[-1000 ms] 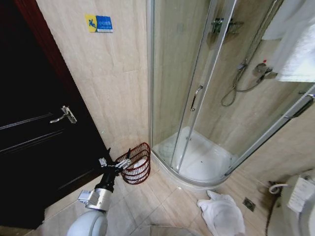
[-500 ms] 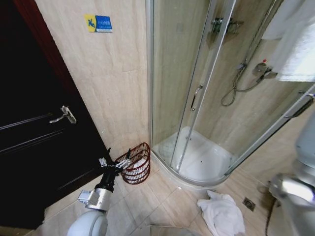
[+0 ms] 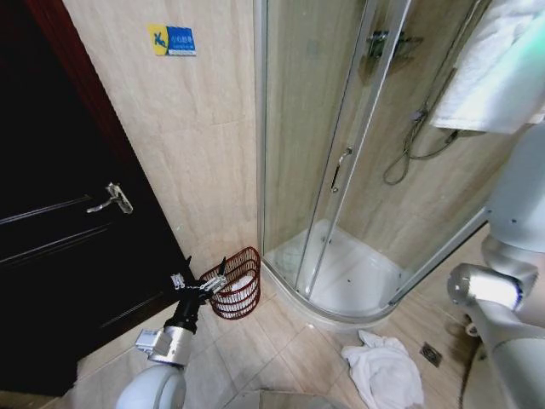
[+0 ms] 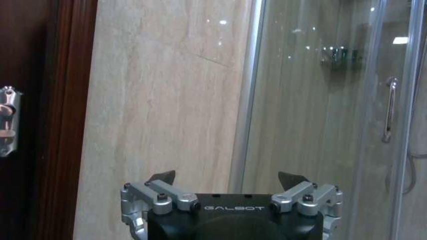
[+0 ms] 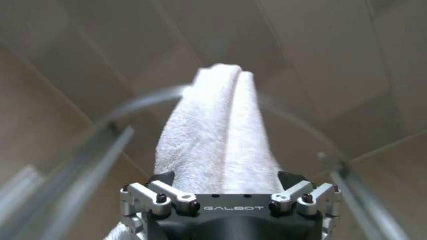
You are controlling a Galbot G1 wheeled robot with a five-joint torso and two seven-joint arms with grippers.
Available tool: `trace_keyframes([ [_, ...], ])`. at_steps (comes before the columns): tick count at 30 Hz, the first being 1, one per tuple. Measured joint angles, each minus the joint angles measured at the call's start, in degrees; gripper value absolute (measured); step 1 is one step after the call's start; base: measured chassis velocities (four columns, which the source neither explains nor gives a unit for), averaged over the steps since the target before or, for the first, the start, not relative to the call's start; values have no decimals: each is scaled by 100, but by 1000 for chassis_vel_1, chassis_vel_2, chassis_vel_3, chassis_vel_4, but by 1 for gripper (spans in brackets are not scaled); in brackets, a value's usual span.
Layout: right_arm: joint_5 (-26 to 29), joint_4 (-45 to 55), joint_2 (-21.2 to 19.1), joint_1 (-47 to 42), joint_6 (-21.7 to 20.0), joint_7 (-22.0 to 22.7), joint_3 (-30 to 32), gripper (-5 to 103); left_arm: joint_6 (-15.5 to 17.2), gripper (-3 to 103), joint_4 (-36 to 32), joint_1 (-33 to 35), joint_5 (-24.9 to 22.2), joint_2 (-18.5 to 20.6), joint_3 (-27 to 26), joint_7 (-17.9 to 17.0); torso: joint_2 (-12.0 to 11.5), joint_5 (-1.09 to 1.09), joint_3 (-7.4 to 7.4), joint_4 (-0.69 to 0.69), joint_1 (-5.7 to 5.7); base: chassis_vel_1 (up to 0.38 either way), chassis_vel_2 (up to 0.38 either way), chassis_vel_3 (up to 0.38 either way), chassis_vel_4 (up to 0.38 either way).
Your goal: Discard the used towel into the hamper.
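Note:
The hamper [image 3: 238, 285], a reddish-brown wire basket, stands on the floor against the wall beside the shower, with something white inside. My left gripper [image 3: 206, 266] hangs open just beside its rim, and in the left wrist view the left gripper [image 4: 227, 177] faces the tiled wall. One white towel [image 3: 385, 368] lies crumpled on the floor near the shower base. Another white towel [image 5: 217, 135] hangs folded over the shower's top rail, also seen as the hanging towel [image 3: 481, 72] at the upper right. My right gripper [image 5: 227, 177] is open right in front of it. The right arm [image 3: 511, 213] is raised.
The glass shower cabin [image 3: 341, 170] with its white tray [image 3: 358, 277] fills the middle. A dark door [image 3: 60, 230] with a metal handle is on the left. A floor drain [image 3: 430, 354] lies right of the crumpled towel. Bare floor tiles lie between the hamper and that towel.
My right arm has risen into the right side of the head view, up toward the hanging towel. The left arm, the hamper and the floor towel have not moved.

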Motion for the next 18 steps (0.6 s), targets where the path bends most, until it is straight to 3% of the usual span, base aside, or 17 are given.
trace_keyframes([
  [3,-111,-109,-176,-3,-108,-14,69,100,0,100,0,0,0,0,0,0,0,0,0,0,0,0,0,0,0],
  [7,202,-201,-382,-2,-284,24,72,100,0,100,0,0,0,0,0,0,0,-2,0,1,0,0,0,0,0],
  [10,859,-141,-520,-2,-490,33,-91,100,0,100,0,0,0,0,0,0,0,-3,0,1,0,0,0,0,0],
  [12,1013,-126,-538,0,-525,30,-145,103,0,100,0,0,0,0,0,0,0,-4,0,2,0,0,0,0,0],
  [18,1389,-143,-618,-6,-560,11,-254,89,0,100,0,0,0,0,0,0,0,-4,0,3,0,0,0,0,0],
])
